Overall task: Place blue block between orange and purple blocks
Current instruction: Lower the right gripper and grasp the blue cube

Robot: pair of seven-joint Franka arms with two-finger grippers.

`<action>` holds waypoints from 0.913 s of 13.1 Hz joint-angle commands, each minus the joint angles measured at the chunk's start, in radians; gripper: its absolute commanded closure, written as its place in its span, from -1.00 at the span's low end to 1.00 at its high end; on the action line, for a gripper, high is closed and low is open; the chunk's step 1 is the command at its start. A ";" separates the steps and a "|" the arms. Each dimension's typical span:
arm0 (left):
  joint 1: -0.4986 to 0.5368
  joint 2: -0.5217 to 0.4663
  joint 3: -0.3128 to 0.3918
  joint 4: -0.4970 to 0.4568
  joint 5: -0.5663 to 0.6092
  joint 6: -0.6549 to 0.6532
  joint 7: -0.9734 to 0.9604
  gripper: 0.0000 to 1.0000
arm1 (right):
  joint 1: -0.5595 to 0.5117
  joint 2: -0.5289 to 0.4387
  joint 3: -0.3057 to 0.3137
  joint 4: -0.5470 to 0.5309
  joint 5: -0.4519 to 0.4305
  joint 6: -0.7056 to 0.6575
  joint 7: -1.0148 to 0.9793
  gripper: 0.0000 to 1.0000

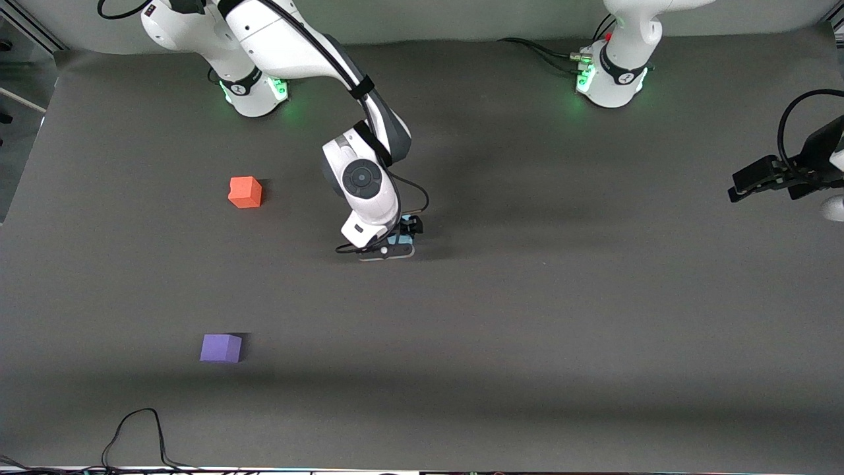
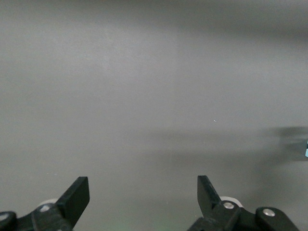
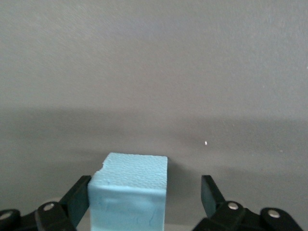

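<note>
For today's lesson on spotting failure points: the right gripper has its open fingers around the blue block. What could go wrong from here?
1. In the right wrist view the blue block sits off-centre in the right gripper, against one finger with a gap to the other; closing may shove or twist it.
2. The orange block and purple block stand apart from each other; a careless drop could land off their line or nudge one.
The left gripper waits, open.

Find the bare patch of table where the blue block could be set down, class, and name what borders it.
Bare mat lies between the orange block and purple block. Crowding is only around the blue block, which sits between the open fingers of the right gripper. The left gripper waits, open.
</note>
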 commanded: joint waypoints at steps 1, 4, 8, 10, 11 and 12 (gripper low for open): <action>-0.031 -0.031 0.030 -0.028 0.010 0.002 0.017 -1.00 | 0.028 -0.004 -0.007 -0.034 0.024 0.028 0.016 -1.00; -0.031 -0.037 0.029 -0.027 0.010 -0.014 0.018 -1.00 | 0.030 -0.006 -0.006 -0.034 0.038 0.030 0.015 -0.30; -0.033 -0.037 0.029 -0.024 0.007 -0.020 0.017 -1.00 | 0.028 -0.019 -0.004 -0.042 0.040 0.017 0.000 0.31; -0.031 -0.037 0.029 -0.024 0.007 -0.021 0.017 -1.00 | 0.016 -0.065 -0.018 -0.039 0.038 -0.066 -0.037 0.32; -0.031 -0.037 0.029 -0.023 0.008 -0.021 0.017 -1.00 | 0.001 -0.108 -0.059 -0.039 0.038 -0.120 -0.080 0.32; -0.031 -0.036 0.029 -0.021 0.007 -0.021 0.018 -1.00 | -0.003 -0.148 -0.111 -0.039 0.038 -0.178 -0.136 0.32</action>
